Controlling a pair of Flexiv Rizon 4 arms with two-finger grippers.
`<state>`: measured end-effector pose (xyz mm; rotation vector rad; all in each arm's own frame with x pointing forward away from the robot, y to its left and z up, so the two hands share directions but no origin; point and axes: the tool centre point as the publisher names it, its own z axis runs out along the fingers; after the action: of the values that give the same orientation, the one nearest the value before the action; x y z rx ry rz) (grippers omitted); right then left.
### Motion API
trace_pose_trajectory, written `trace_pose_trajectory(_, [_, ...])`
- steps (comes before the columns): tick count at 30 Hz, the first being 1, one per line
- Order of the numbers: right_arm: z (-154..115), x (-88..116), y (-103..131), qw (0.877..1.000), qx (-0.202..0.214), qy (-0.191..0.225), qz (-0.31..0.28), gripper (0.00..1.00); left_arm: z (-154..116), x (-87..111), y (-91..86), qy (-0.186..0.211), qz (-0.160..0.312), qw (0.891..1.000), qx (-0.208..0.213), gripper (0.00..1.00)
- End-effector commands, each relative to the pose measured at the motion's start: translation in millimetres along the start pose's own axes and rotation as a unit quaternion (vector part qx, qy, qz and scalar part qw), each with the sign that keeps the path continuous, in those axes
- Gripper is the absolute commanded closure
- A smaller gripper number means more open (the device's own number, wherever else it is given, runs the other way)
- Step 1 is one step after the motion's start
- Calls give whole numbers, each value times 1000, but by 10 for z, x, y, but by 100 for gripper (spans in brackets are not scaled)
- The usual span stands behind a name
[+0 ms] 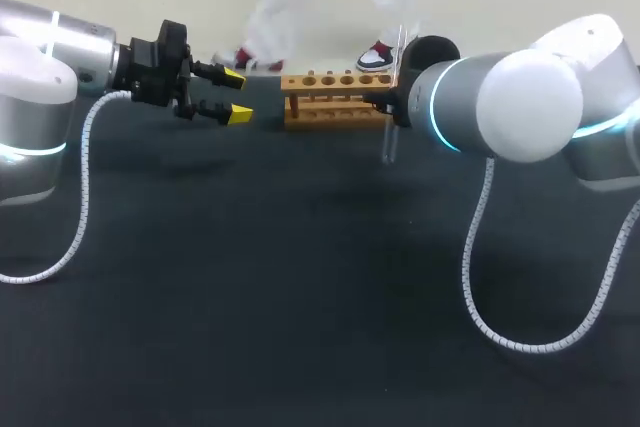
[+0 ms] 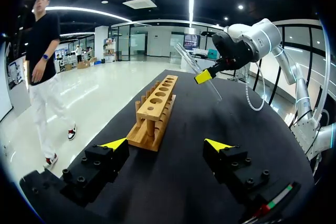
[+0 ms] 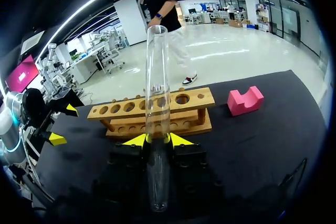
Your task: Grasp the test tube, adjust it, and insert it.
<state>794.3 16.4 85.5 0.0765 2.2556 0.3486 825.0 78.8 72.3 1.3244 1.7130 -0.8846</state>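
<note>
The test tube (image 3: 157,77) leans well off upright between the yellow tips of the right gripper (image 3: 157,140), which is clamped on it from both sides low on its length, so that a long clear stretch rises above the fingers and a shorter one hangs below. It sits on the near side of the wooden rack (image 3: 152,111), beside it and not over any hole. The left wrist view shows it leaning, and that lean is the first hazard: if the tube goes down at an angle, I judge its lower end could strike the rim of a hole or the rack's top bar instead of entering. Smooth glass held only by two narrow tips may also slide or pivot in the grip under such a knock, and the tall free part would add leverage. The rack looks light and nothing holds it; the left gripper (image 1: 232,95) hangs with its fingers spread and empty, well apart from the rack's end, so a sideways push from the tube would likely shove or tip the rack across the black table (image 1: 300,297). Whether the tube's lower end clears the table I cannot tell; if not, dragging could jar it. The pink block (image 3: 244,100) lies beyond the rack's end, out of the way.
</note>
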Motion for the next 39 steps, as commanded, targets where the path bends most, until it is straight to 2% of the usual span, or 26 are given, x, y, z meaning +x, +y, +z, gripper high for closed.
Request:
trace_pose_trajectory(1, [69,-31,-19,1000,-1,11,-3,100,2,10,-7,-2,1,1000,-2,0])
trace_pose_trajectory(7, [131,-20,-9,1000,-8,22,-3,100,2,10,-7,-2,1,1000,-2,0])
trace_pose_trajectory(19, [272,97,-9,997,-23,74,-1,100,2,10,-7,-2,1,1000,-2,0])
trace_pose_trajectory(39, [501,166,-13,994,-37,102,3,100,2,10,-7,-2,1,1000,-2,0])
